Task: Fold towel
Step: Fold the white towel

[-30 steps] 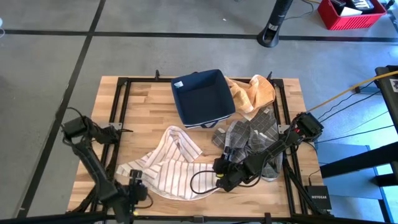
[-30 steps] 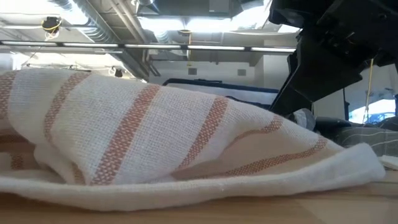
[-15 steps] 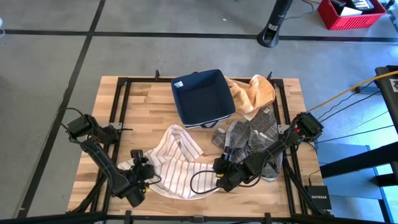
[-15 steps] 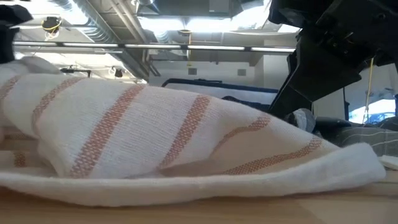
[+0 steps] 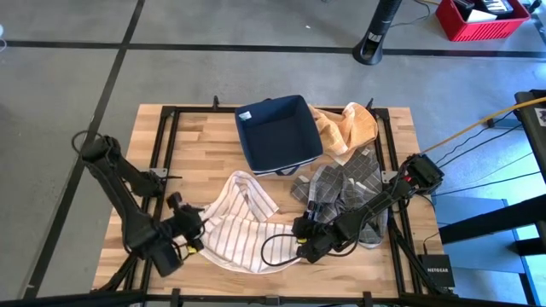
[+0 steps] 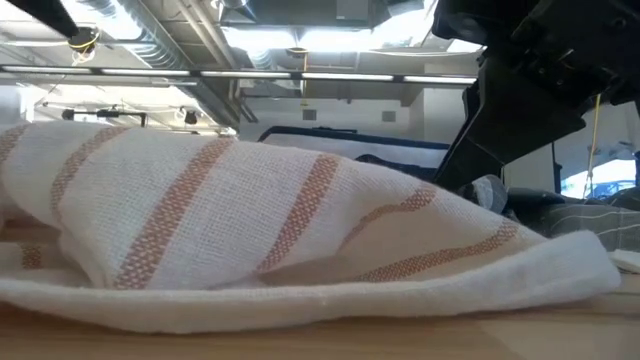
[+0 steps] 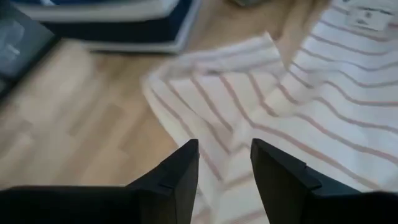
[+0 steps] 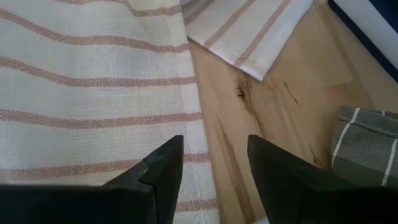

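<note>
Grey concrete flooring is surrounding the wooden table [image 5: 200,136], which is carrying three cloths and one navy bin [image 5: 277,134]: a white striped towel [image 5: 243,222] near the front edge, a grey checked cloth [image 5: 350,183] and an orange cloth [image 5: 348,126]. I am hovering my left jaws [image 5: 194,232] over the towel's left edge, parted and holding nothing. My right jaws [image 5: 300,247] are hanging parted over its right edge, empty too. Bare wood is lying open at the back left.
</note>
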You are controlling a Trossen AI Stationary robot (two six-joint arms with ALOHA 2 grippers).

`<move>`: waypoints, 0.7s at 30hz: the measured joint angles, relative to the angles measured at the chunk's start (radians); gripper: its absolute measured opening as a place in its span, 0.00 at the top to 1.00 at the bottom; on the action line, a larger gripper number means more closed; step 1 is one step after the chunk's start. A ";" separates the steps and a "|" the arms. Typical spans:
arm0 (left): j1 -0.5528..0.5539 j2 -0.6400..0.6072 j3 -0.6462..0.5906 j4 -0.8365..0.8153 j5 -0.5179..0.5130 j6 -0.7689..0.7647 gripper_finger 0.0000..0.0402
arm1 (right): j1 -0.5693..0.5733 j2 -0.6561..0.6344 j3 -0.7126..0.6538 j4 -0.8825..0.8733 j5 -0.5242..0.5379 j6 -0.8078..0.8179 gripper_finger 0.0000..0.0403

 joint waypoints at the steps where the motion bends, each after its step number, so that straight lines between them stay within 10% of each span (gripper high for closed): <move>1: -0.001 -0.003 -0.011 0.039 0.033 0.013 0.66 | 0.000 0.000 0.000 0.000 -0.004 0.000 0.55; 10: -0.067 0.072 -0.125 0.437 0.302 0.206 0.66 | 0.000 0.000 0.000 0.001 -0.005 0.000 0.55; 21: -0.040 0.139 -0.240 0.459 0.244 -0.195 0.66 | 0.000 0.000 0.000 0.001 -0.005 0.000 0.55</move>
